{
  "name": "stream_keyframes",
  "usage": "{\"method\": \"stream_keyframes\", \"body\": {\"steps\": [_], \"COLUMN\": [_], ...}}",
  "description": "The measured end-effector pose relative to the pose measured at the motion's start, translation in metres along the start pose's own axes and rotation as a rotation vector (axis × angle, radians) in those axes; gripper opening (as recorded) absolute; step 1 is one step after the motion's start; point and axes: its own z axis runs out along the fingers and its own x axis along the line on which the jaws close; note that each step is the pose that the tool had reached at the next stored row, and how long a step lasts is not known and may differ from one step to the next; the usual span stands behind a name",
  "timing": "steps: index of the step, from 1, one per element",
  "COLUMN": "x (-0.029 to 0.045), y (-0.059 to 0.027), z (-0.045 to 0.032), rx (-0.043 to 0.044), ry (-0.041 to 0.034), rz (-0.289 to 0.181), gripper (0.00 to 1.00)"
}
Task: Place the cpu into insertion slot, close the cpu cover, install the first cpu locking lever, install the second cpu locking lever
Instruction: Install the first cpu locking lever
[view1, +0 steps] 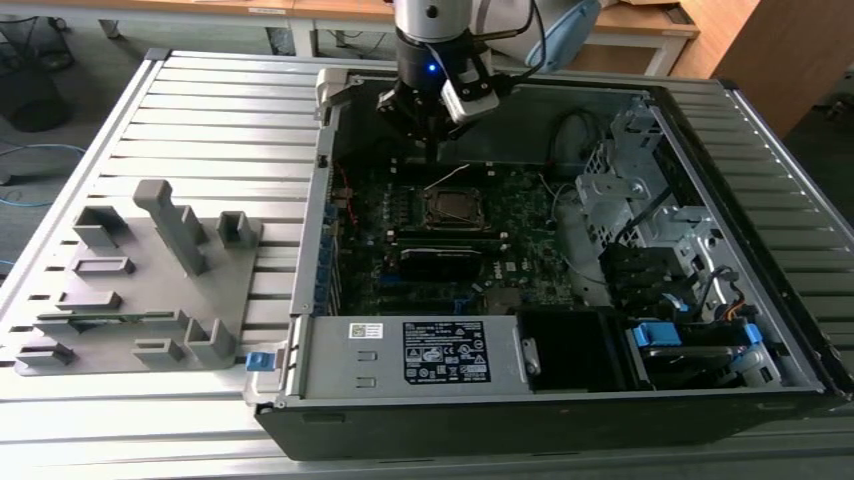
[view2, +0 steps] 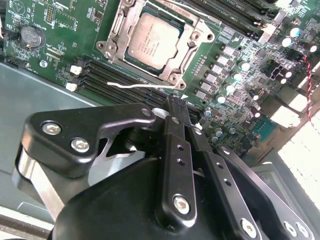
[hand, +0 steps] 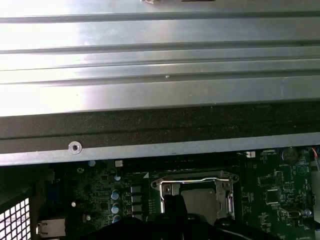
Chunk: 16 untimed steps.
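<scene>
One silver robot arm stands upright over the open black computer case, and we see its black gripper pointing downward with both fingers drawn together, tips close above the green motherboard. Just beyond those tips the dull grey-silver square cpu sits in the dark square insertion slot, with the silver-grey metal cpu cover lying flat around it. A thin silver wire lever runs between the cover and the fingertips.

Your arm hangs at the exterior view's top centre, gripper pointing straight down, its fingers pressed together.
</scene>
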Motion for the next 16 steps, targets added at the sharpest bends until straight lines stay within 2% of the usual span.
{"method": "stream_keyframes", "body": {"steps": [2, 3, 5, 7, 16], "x": [-0.0004, -0.0005, -0.0006, -0.0013, -0.0096], "y": [0.0, -0.0001, -0.0008, -0.0018, -0.0056], "z": [0.0004, 0.0007, 0.0014, 0.0024, 0.0081], "rx": [-0.001, -0.005, -0.0209, -0.0259, -0.0291], "ry": [-0.0001, 0.0003, 0.0016, 0.002, 0.0023], "rz": [0.0, 0.0, 0.002, 0.002, 0.003], "gripper": [0.11, 0.11, 0.11, 0.11, 0.11]}}
